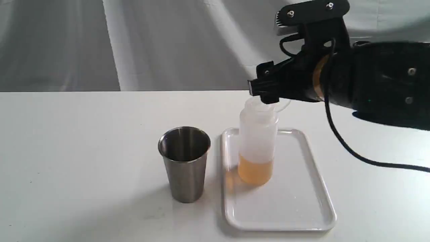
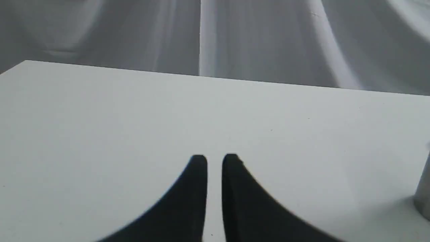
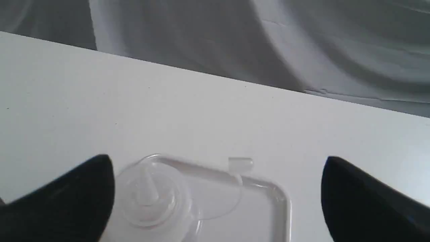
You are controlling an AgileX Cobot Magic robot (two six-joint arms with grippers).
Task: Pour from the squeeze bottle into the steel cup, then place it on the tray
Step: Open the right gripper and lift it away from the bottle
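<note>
The squeeze bottle (image 1: 257,144) stands upright on the far left part of the white tray (image 1: 302,208), amber liquid filling its lower third. The steel cup (image 1: 184,163) stands upright on the table just left of the tray. My right gripper (image 1: 265,91) hovers open just above the bottle's top, touching nothing. In the right wrist view the cone nozzle of the bottle (image 3: 147,188) sits close to one finger of the right gripper (image 3: 217,160), with the tray's rim (image 3: 282,198) beyond. My left gripper (image 2: 215,158) is shut and empty over bare table, with the cup's edge (image 2: 424,195) off to the side.
A white table (image 1: 84,151) carries everything, with a grey draped cloth (image 1: 168,40) behind it. The right arm's black cable (image 1: 352,151) trails over the table right of the tray.
</note>
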